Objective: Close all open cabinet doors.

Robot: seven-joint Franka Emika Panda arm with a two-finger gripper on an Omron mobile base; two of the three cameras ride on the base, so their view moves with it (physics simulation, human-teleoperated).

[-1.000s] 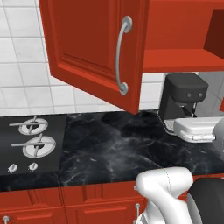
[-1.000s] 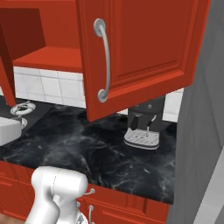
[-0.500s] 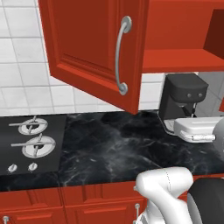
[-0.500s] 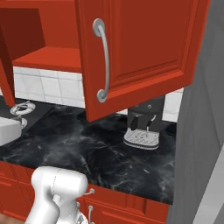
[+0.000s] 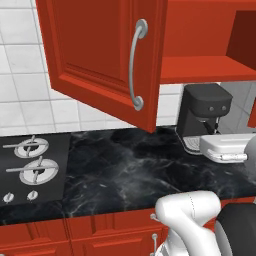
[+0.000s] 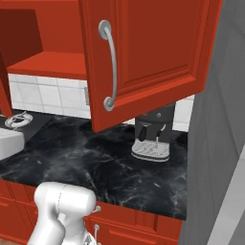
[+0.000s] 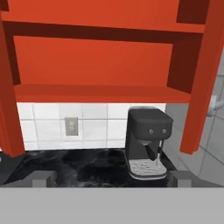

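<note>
So the hand is looking straight into the open wall cabinet, and both red cabinet doors hang swung out, 1 at each edge of the hand view. The gripper sits low and central with its finger tips spread wide, nothing between them. Each door runs tall and vertical, so I'd guess the next move is up and sideways to get behind a door's outer face and shove it shut.

The base views give what the hand view can't: the silver bar handle and the paneled front. The hand view adds the coffee machine below the shelf.
</note>
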